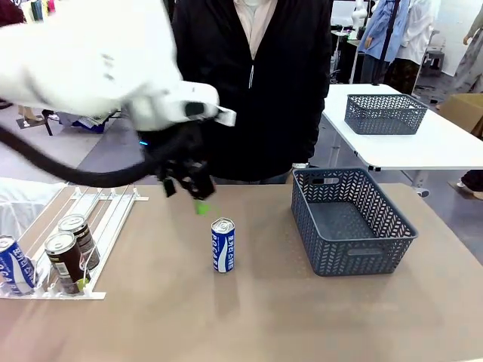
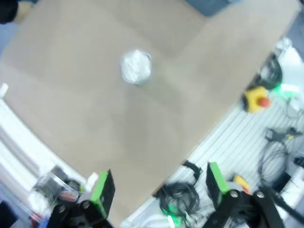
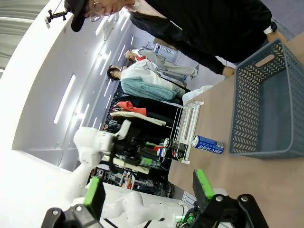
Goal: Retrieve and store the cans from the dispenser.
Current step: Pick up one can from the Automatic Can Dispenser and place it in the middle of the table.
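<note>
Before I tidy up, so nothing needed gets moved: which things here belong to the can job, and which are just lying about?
Job: blue-and-white slim drink can standing mid-table; two dark brown cans in the flat white plastic rail dispenser; dark grey lattice basket, probably the store.
Lying about: second grey lattice basket on the far white table; yellow box with red button; black cables.

Glossy metal can, matt plastic basket, smooth matt table
</note>
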Motion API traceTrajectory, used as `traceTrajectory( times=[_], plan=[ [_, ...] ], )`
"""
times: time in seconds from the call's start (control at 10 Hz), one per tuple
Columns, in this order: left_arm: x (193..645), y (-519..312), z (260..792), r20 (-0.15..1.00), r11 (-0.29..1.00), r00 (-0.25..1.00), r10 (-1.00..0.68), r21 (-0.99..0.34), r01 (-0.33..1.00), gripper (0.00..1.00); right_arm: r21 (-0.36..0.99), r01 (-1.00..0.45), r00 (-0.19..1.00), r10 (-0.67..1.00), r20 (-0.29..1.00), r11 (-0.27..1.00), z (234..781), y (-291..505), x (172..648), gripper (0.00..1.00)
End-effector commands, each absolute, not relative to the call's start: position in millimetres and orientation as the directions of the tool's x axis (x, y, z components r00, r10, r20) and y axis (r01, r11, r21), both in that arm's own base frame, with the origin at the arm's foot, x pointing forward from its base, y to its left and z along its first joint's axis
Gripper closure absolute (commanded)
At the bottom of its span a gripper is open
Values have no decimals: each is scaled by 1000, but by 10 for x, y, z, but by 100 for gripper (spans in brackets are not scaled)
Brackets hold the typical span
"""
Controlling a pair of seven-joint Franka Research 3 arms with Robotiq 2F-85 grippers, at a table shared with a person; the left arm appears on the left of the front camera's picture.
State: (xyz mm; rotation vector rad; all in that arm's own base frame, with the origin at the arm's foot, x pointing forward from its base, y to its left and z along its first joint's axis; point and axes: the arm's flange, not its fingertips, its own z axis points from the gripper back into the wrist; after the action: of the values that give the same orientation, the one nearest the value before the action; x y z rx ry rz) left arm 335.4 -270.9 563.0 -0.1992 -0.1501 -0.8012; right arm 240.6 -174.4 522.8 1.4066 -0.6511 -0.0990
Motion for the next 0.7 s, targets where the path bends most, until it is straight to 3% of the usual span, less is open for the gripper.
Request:
traceTrajectory(
  times=[0.0,0.1,0.3,0.6],
  plan=[
    [3070,-1535,5712,326,637,697,-639,-283,717,0,925,-334,811,-445,381,183,5271,-1746,2434,0],
    [3004,-923,5744,391,676,764,-513,-365,640,0,925,-334,811,-445,381,183,5271,-1746,2434,0],
    [2982,349,5613,396,696,890,-228,-573,433,0,925,-334,811,-445,381,183,5271,-1746,2434,0],
    [2692,1396,5036,417,500,904,97,-805,318,0,925,-334,811,-445,381,183,5271,-1746,2434,0]
  ],
)
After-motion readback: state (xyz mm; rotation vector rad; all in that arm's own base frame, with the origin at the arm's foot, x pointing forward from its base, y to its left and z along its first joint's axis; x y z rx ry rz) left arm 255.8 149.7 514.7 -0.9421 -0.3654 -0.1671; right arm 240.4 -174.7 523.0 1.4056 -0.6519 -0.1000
